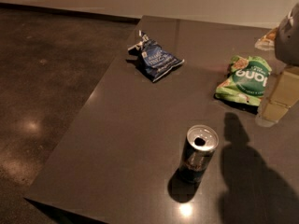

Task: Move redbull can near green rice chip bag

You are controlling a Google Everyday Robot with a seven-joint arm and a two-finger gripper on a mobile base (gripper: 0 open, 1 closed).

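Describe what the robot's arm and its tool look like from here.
Little of it shows, at the right edge of the view, beside the green rice chip bag. The tool is pale yellowish and see-through, built of blocky, flat-sided segments. Above it sits a smooth, rounded grey housing of the arm. No cables or markings are visible.

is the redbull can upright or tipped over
Upright: the redbull can stands on the table, silver top facing up. The gripper hangs at the picture's right edge, apart from it.
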